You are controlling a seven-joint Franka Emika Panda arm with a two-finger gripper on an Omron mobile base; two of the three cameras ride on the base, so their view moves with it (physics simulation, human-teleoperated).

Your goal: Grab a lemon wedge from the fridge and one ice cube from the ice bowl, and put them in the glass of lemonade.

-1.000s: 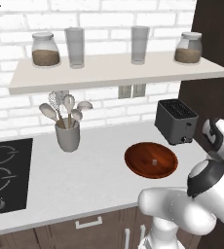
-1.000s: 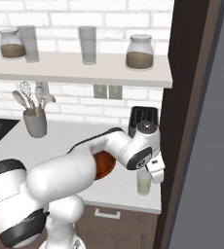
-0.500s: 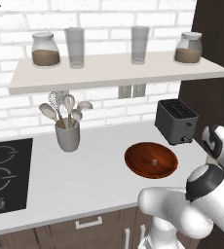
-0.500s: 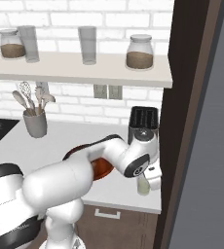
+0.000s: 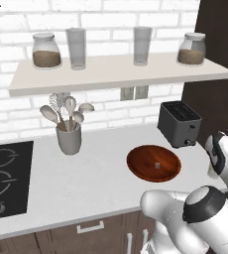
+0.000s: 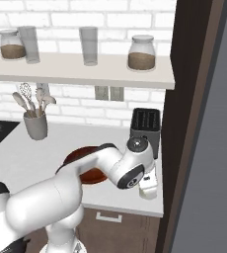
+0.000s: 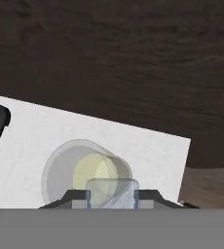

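White countertop (image 7: 148, 151) down below, and the gripper (image 7: 112, 195) hangs a little in front of the mouth of the glass of lemonade (image 7: 87, 170), fingers closed on the ice cube (image 7: 111, 192) (pale, translucent). Straight down is the drop line. Further back, the ice bowl (image 5: 153, 163) sits beside the toaster (image 5: 179, 124).

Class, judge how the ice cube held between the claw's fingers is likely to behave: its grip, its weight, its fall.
The ice cube looks smooth and translucent, so probably slippery in the claw. It is tiny, so likely light. Released, it should hit the front rim of the glass of lemonade or fall just in front of it.
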